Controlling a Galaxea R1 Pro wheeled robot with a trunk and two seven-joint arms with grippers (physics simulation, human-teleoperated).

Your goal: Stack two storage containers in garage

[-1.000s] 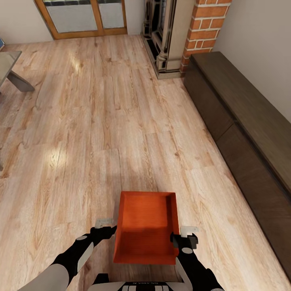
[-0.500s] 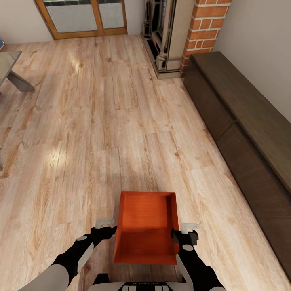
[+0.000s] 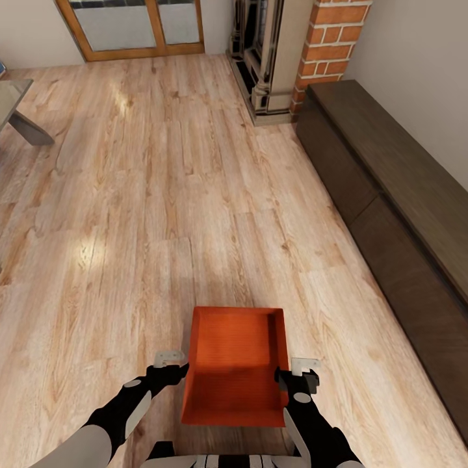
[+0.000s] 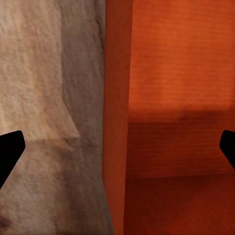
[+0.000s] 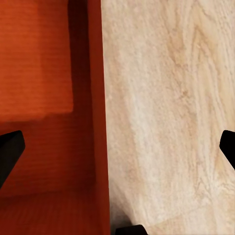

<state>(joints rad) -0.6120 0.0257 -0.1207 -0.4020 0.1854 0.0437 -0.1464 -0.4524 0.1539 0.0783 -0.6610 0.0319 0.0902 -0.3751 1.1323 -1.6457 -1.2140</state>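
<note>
A: Where is the storage container [image 3: 234,367] found?

B: It is seen at six o'clock in the head view, low in front of the robot, over the light wood-plank floor [image 3: 162,195] of the living room. Whether it is resting on the planks or lifted just clear cannot be told. Only one bin is shown.

A: How is it flanked?

B: The left gripper [image 3: 170,365] is set at the bin's nine o'clock wall and the right gripper [image 3: 300,372] at its three o'clock wall. In each wrist view the fingers are spread wide, one tip over the ribbed bottom and one over the planks, so each side wall [image 4: 116,122] is straddled, not yet pinched. A two-handed carry is probably being prepared, since the garage must be reached with the bin level.

A: And the surroundings?

B: The long dark cabinet [image 3: 390,195] is seen along three o'clock, the brick fireplace [image 3: 325,45] at one o'clock, a wooden door [image 3: 130,29] at eleven o'clock.

A: What is changed from a second ago?

B: Very little. The whole scene is shifted slightly, so the camera is judged to have moved. The right gripper is hardly moved relative to the wall; the bin itself is hardly displaced.
</note>
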